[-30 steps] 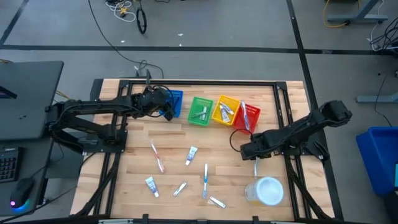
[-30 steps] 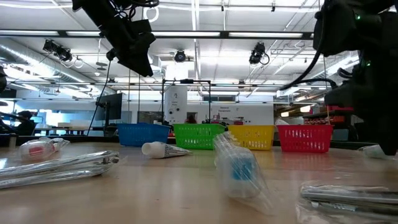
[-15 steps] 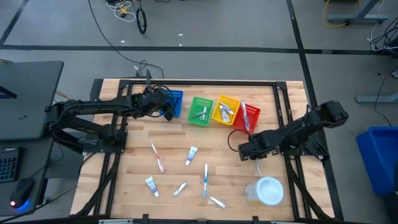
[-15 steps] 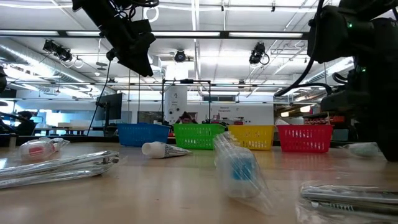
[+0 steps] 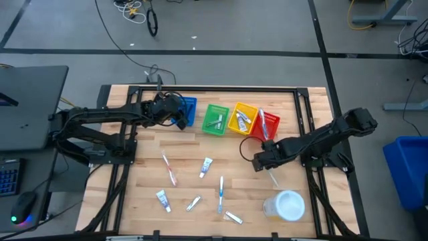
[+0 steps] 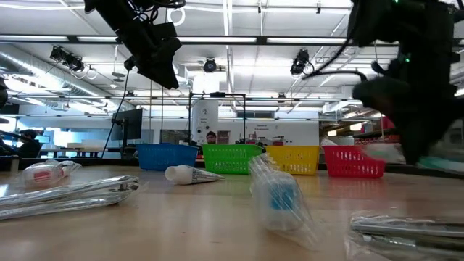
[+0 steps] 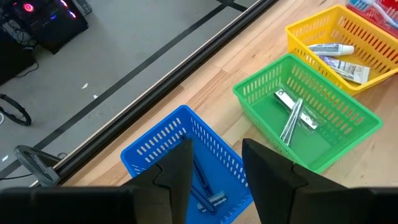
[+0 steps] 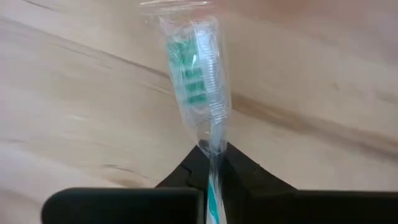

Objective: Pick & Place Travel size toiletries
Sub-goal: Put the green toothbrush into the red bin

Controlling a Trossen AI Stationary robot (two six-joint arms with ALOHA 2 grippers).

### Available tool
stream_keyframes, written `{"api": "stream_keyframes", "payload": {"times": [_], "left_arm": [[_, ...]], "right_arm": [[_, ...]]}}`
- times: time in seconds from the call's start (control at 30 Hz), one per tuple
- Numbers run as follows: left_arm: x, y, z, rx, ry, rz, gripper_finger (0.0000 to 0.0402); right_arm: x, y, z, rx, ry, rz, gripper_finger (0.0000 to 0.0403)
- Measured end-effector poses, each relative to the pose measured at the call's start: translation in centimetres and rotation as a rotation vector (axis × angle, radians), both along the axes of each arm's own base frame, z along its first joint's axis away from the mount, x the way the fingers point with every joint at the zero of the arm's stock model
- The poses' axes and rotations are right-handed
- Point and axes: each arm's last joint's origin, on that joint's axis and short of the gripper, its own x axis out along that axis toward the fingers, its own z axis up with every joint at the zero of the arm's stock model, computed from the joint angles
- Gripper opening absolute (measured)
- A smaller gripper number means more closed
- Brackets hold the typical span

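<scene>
Pinched in the right gripper was a wrapped toothbrush with green bristles, its fingers closed on the handle and the head sticking out above bare wood; from above, that gripper hung over the table just in front of the red basket. Nearest the front edge, the round white container stood at the right, and six loose toiletries lay scattered from left to middle, among them a small tube, a blue toothbrush and a pink toothbrush. Farther back, sorting looked partly done: the green basket held nail clippers, the yellow basket tubes. Farthest, the left gripper waited over the blue basket, fingers apart and empty. By my reckoning, roughly half remained.
</scene>
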Motion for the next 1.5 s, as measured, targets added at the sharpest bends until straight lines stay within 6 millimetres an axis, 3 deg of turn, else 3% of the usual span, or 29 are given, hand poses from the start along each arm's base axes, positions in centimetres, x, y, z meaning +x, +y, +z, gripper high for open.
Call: {"api": "stream_keyframes", "payload": {"times": [0.3, 0.47, 0.7, 1.07, 1.27, 1.5], "left_arm": [[0.1, 0.0, 0.1, 0.003, -0.014, 0.0, 0.0145], [0.1, 0.0, 0.1, 0.004, -0.018, 0.0, 0.0145], [0.3, 0.0, 0.3, 0.029, -0.016, -0.036, 0.0145], [0.3, 0.0, 0.3, 0.031, -0.013, -0.038, 0.0145], [0.3, 0.0, 0.3, 0.042, -0.002, -0.046, 0.0145], [0.3, 0.0, 0.3, 0.043, -0.002, -0.047, 0.0145]], "right_arm": [[2.1, -0.8, 3.9, -0.187, -0.286, 0.124, 0.0024], [3.2, -2.4, 5.8, -0.418, -0.437, 0.178, 0.0024], [3.0, -6.1, 6.4, -0.762, -0.331, 0.081, 0.0025], [2.0, -10.2, 5.9, -0.71, -0.193, -0.024, 0.003], [1.3, -10.6, 4.9, -0.584, -0.166, -0.045, 0.003], [0.5, -10.5, 2.5, -0.575, -0.153, -0.04, 0.0033]]}}
